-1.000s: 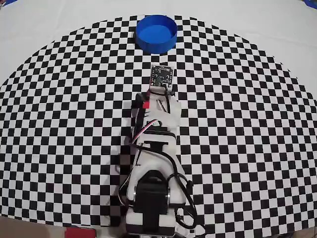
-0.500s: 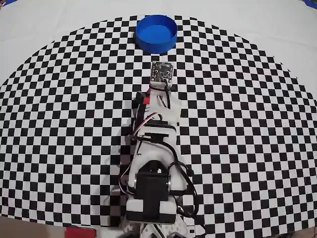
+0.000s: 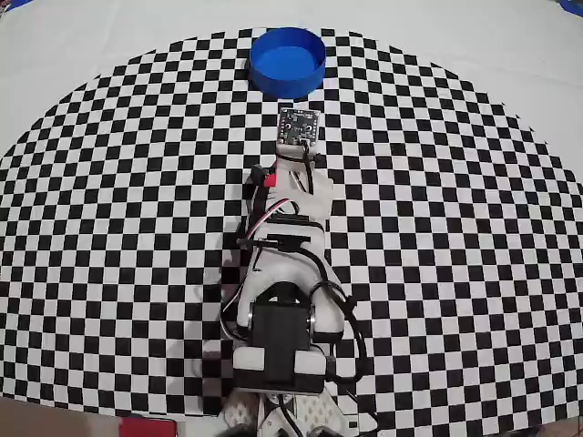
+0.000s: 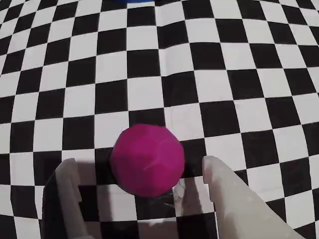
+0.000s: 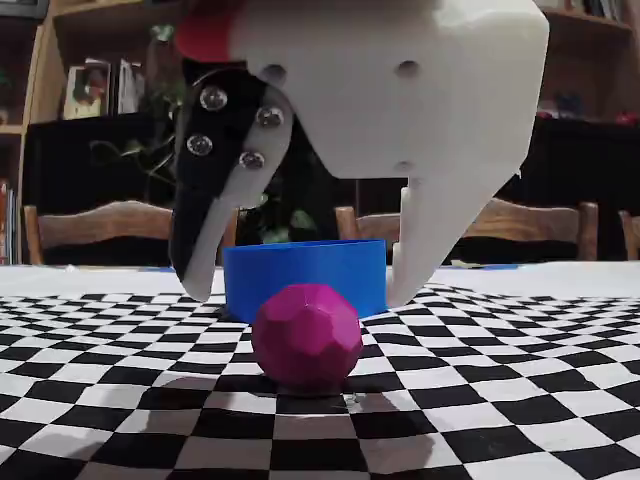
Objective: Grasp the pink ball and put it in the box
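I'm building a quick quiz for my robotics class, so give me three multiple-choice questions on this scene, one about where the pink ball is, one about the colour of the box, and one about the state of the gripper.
1. Where is the pink ball?
A. Inside the box
B. On the checkered mat between the gripper fingers
C. Lifted off the mat in the gripper

2. What colour is the box?
A. Blue
B. Green
C. Yellow

3. What state is the gripper in?
A. Shut on the ball
B. Shut on nothing
C. Open, a finger on each side of the ball

Answers:
1. B, since the wrist view shows the ball resting on the checkered mat with a finger either side.
2. A, the round container is bright blue in the overhead view.
3. C, the fixed view shows gaps between both fingers and the ball.
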You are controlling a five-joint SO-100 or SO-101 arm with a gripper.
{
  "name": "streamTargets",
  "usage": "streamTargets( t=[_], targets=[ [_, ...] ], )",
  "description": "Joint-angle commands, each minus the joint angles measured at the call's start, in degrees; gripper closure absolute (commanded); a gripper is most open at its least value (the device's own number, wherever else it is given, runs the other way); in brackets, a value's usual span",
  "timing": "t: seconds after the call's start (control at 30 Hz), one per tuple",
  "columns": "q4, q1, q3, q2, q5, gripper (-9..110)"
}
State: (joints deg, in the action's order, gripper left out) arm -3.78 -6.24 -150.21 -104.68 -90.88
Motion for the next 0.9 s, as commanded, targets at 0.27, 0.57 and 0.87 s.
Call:
streamTargets(
  t=[0.27, 0.57, 0.87],
  targets=[
    [-1.49, -0.26, 3.96, 2.9, -0.44, 73],
    [-1.58, -0.26, 6.06, 5.71, -0.44, 73],
    [-1.67, -0.62, 8.35, 8.26, -0.44, 73]
  ],
)
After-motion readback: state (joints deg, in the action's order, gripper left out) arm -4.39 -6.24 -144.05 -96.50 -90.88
